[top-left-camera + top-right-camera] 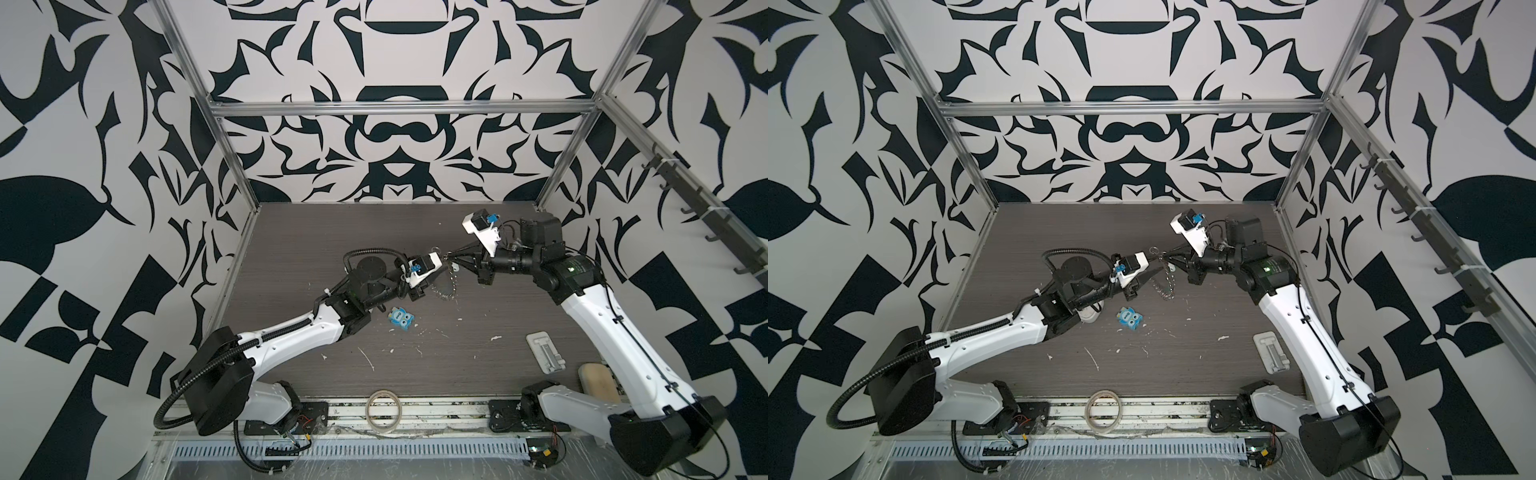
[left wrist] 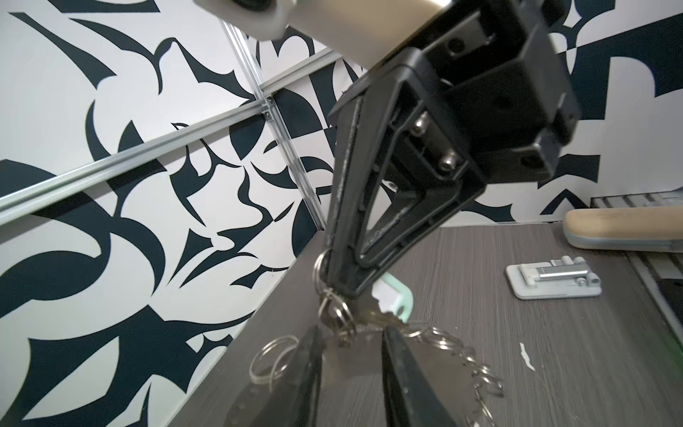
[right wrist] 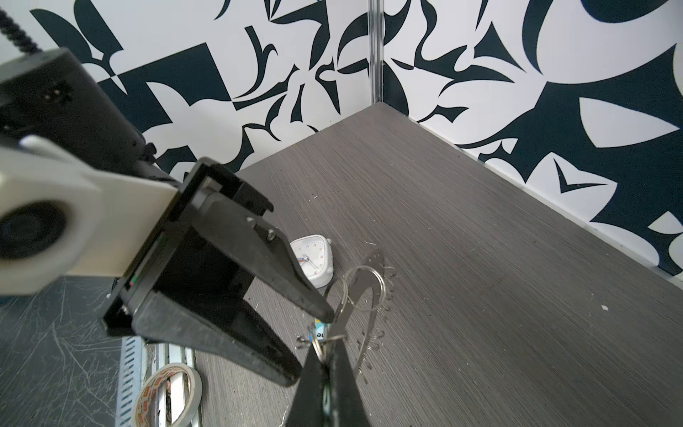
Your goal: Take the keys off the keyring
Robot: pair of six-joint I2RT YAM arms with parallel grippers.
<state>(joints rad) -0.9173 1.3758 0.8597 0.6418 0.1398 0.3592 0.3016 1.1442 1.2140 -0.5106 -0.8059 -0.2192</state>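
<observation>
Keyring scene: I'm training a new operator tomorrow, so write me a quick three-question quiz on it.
1. True or false: the right gripper is shut on the keyring.
2. The left gripper has its jaws: A open, B shut, C out of view.
3. What blue thing lies on the table?
Key: 1 true; 2 A; 3 the toy.

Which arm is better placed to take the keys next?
Left, probably: the left gripper is open beside the keys; the right gripper is shut on the keyring, holding it up.
</observation>
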